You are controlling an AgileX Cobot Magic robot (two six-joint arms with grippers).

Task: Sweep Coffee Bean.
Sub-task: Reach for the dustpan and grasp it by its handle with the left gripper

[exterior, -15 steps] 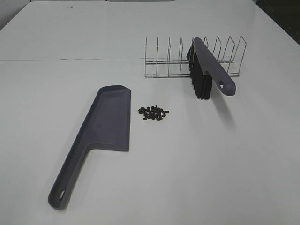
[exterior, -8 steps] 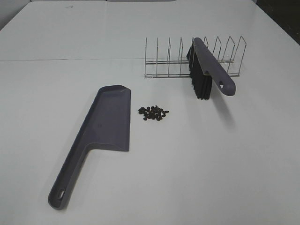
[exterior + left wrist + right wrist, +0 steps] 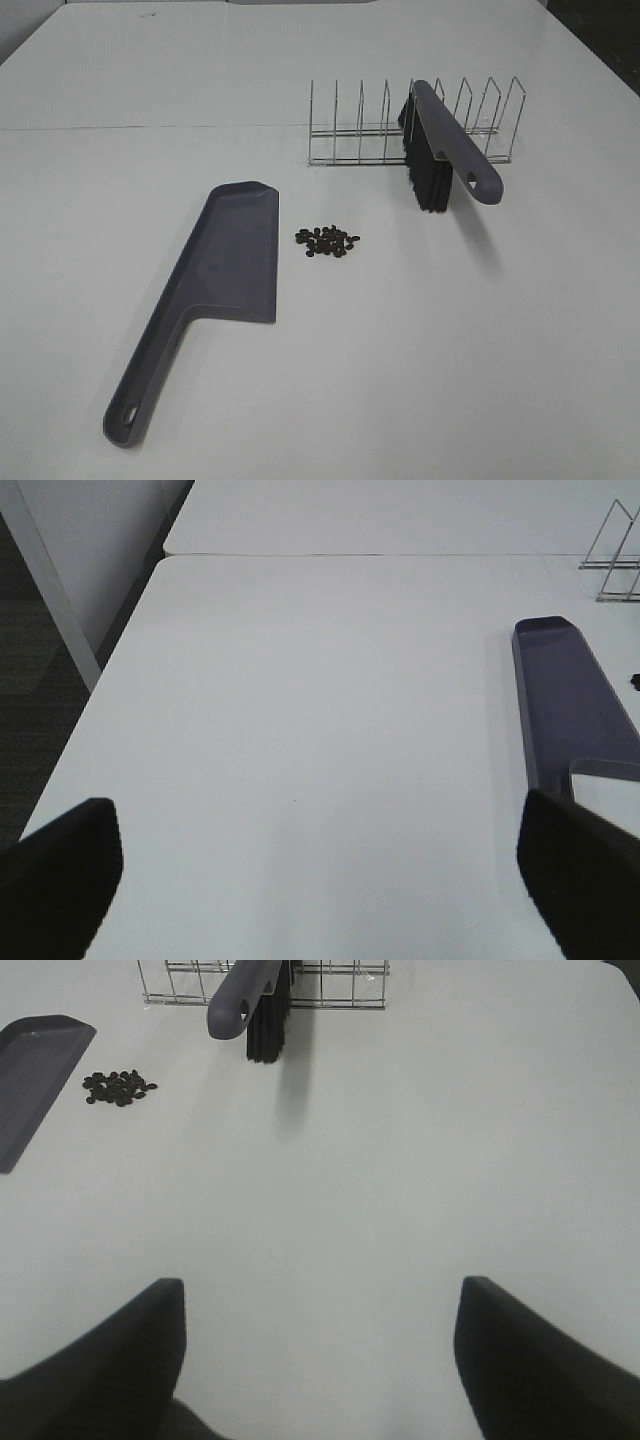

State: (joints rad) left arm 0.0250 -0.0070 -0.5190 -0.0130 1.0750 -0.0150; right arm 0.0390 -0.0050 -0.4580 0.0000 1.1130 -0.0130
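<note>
The coffee bean [image 3: 328, 241] cluster lies in a small dark heap on the white table, just right of the grey dustpan [image 3: 225, 260]. The dustpan lies flat with its handle pointing toward the near edge. A grey brush [image 3: 445, 140] with black bristles leans in the wire rack [image 3: 350, 130] behind the beans. Neither arm shows in the exterior high view. In the left wrist view my left gripper [image 3: 320, 880] is open and empty, with the dustpan [image 3: 570, 695] off to one side. My right gripper [image 3: 320, 1360] is open and empty, well short of the beans [image 3: 118, 1087] and brush [image 3: 245, 995].
The white table [image 3: 480, 350] stretches wide around the objects. Its left edge [image 3: 90, 710] drops to dark floor in the left wrist view. A seam [image 3: 150, 127] runs across the table behind the dustpan.
</note>
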